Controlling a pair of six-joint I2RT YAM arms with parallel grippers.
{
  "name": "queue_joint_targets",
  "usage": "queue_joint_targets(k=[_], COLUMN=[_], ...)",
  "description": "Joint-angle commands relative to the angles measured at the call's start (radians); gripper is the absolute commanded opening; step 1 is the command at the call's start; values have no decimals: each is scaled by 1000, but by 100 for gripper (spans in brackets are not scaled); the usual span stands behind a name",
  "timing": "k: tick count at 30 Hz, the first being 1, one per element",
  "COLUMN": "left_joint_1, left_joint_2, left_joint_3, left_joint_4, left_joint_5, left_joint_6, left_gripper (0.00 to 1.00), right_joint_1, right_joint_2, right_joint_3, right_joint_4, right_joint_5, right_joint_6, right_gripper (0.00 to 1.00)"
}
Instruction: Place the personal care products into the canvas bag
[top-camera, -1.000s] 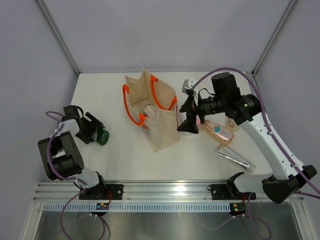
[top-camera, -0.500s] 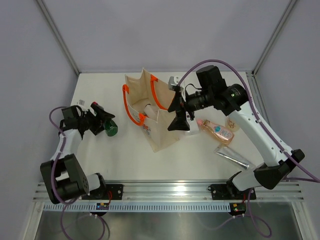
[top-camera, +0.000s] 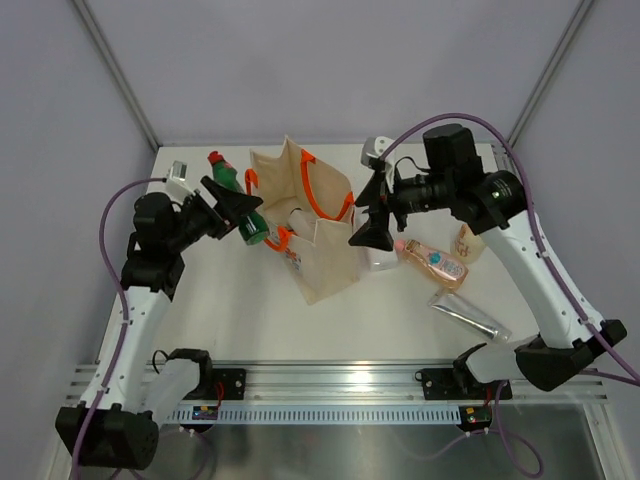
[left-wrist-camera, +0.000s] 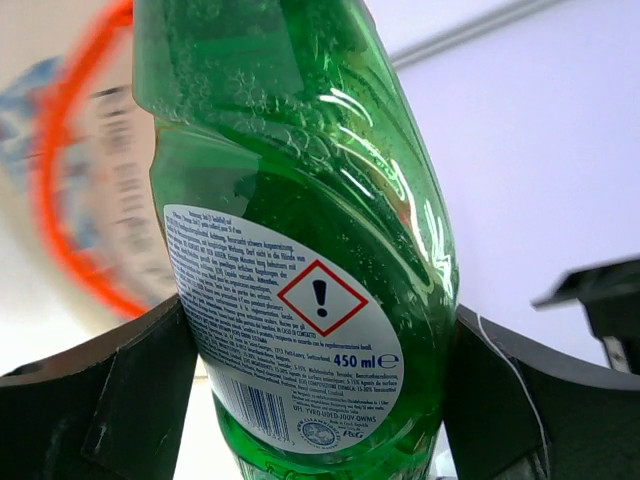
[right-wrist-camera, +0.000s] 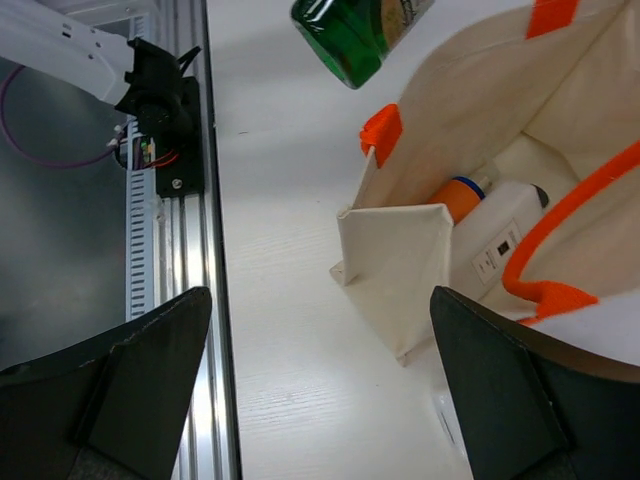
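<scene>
Left pincer: my left pincer is clamped on the body of the green bottle, jaws spread wide around it and the bottle lifted off the counter.
Right pincer: my right pincer hangs wide and empty above the right side of the canvas bag.
Bottle position: tilted in the air just left of the bag's left rim, red cap pointing mostly to the back and slightly left, base towards the mouth.
Risk – snag: the base could catch the near orange handle or the soft rim, folding the mouth shut or tipping the bag.
Risk – slip: the bottle is glossy and curved, so I judge it may slide in my grip if I swing it.
Risk – miss: if I let go before it is over the mouth, it lands on the counter.
Risk – clash: both my pincers are near the same opening.
Bag: beige cloth, standing mid-counter, mouth open – an orange bottle and a white flat bottle lie inside.
Left out: a pink bottle and a silver tube lie to the right.
</scene>
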Motion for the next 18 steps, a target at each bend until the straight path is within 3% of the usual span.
queue_joint_targets(k=[1,11,18], left_joint_1=[-134,-338,-464], left_joint_2=[59,431,525], left_joint_3=[203,559,537], left_joint_4=[133,-21,-84], left_joint_5=[-143,-405,-595], left_joint_6=[-56,158,242], left_gripper=[0,0,1], right_joint_1=[-96,-176,-211], right_joint_2=[-60,-196,-253], right_joint_3=[-6,-138,-207], right_joint_4=[41,48,44], right_joint_5=[-9,12,12], right_joint_6=[37,56,47], right_gripper=[100,100,100])
